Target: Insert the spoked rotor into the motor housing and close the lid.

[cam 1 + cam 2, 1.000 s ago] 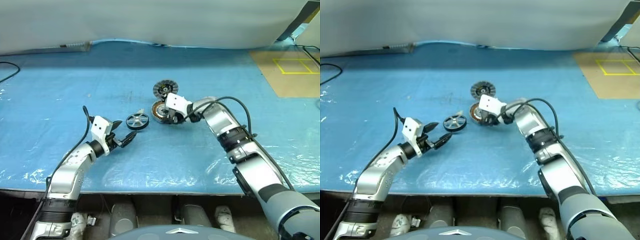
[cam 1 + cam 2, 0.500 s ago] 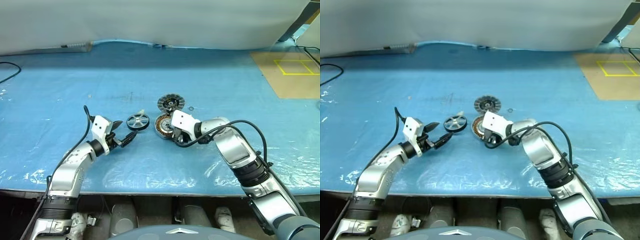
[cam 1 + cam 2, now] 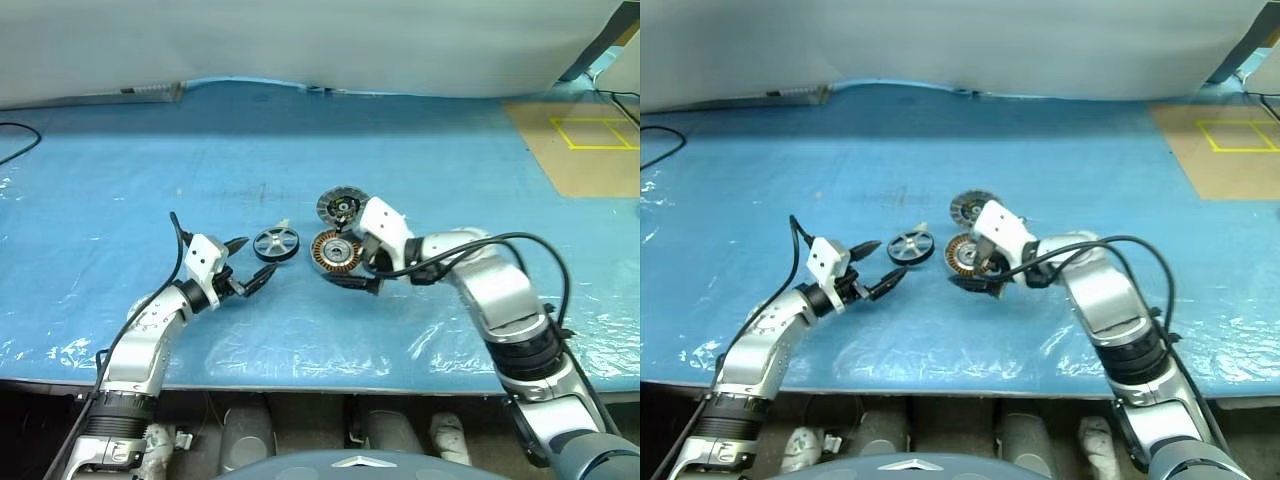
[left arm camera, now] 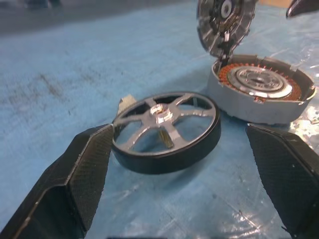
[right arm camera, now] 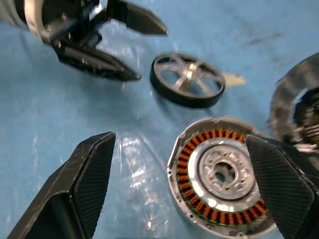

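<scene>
Blue plastic sheeting (image 3: 420,150) covers the table, wrinkled and shiny near the front edge, with a pale backdrop behind it and a brown board marked with yellow tape lines (image 3: 588,132) at the far right corner.

From the head views, the left gripper (image 3: 256,272) lies low over the sheet with its fingers spread, empty, and the spoked rotor (image 3: 275,243) sits just beyond its tips. The right gripper (image 3: 352,268) hangs over the near edge of the motor housing (image 3: 335,250), its fingers spread wide and holding nothing. The lid (image 3: 342,205) rests just past the housing, touching its far rim.

The left wrist view adds detail the head views lack: the rotor (image 4: 167,132) lies flat between the two open fingers (image 4: 82,174), closer to one of them, with a small pale scrap (image 4: 125,102) at its far side. The lid (image 4: 225,20) is propped up, tilted against the housing's (image 4: 259,87) rim rather than lying flat.

The right wrist view shows the housing (image 5: 222,177) between its own spread fingers (image 5: 89,174), copper windings ringing a silver centre, and the other gripper (image 5: 124,42) beside the rotor (image 5: 188,79).

No label or writing can be read on any part.
</scene>
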Controlling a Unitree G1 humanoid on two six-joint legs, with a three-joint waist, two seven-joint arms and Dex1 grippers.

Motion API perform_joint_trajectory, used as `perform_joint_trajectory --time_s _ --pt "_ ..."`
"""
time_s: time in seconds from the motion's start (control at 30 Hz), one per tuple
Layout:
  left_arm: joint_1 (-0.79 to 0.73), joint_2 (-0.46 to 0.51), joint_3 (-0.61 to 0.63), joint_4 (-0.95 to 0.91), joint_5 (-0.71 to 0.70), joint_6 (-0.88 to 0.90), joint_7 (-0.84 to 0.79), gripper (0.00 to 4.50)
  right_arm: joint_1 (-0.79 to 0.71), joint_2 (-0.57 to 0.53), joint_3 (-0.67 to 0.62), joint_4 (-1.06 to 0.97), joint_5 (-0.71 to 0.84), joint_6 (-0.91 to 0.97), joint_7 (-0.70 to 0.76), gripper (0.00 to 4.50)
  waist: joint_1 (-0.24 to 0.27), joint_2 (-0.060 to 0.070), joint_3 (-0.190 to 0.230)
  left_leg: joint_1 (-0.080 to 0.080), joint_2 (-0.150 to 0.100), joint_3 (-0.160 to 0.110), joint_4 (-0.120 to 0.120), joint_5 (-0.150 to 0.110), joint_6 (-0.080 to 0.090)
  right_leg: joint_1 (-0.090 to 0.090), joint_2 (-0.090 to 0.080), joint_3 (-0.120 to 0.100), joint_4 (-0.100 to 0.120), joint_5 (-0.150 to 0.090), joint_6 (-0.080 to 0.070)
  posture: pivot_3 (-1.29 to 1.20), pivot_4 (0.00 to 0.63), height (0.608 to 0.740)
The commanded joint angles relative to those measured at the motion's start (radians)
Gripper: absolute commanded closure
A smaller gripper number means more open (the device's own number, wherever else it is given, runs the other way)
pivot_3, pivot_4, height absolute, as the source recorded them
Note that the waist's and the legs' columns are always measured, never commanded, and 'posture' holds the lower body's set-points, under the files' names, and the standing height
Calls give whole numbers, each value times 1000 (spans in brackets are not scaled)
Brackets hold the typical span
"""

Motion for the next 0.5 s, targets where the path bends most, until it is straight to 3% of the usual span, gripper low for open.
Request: perform_joint_trajectory --time_s 0.03,0.2,0.3,0.5 --pt "9 5 -14 -2 11 -76 -31 0 38 -50 -72 11 42 -52 -25 80 1 0 0 0 0 0 0 0 0 0 0 0 0 0 0 0 150 740" --pt "22 5 -51 -16 42 -135 -46 0 87 -84 -110 195 10 -190 -131 80 -2 0 0 0 0 1 0 0 0 0 0 0 0 0 0 0 150 740" --pt "45 -5 -104 -57 55 -120 -53 0 52 2 -171 442 -31 -323 -330 80 -7 0 0 1 0 1 1 0 0 0 0 1 1 0 0 0 150 740" --pt "68 7 -159 -115 50 -84 -71 0 -27 121 -194 710 -52 -515 -504 80 -12 1 0 -1 0 2 0 0 0 -3 0 1 2 0 0 0 150 740"
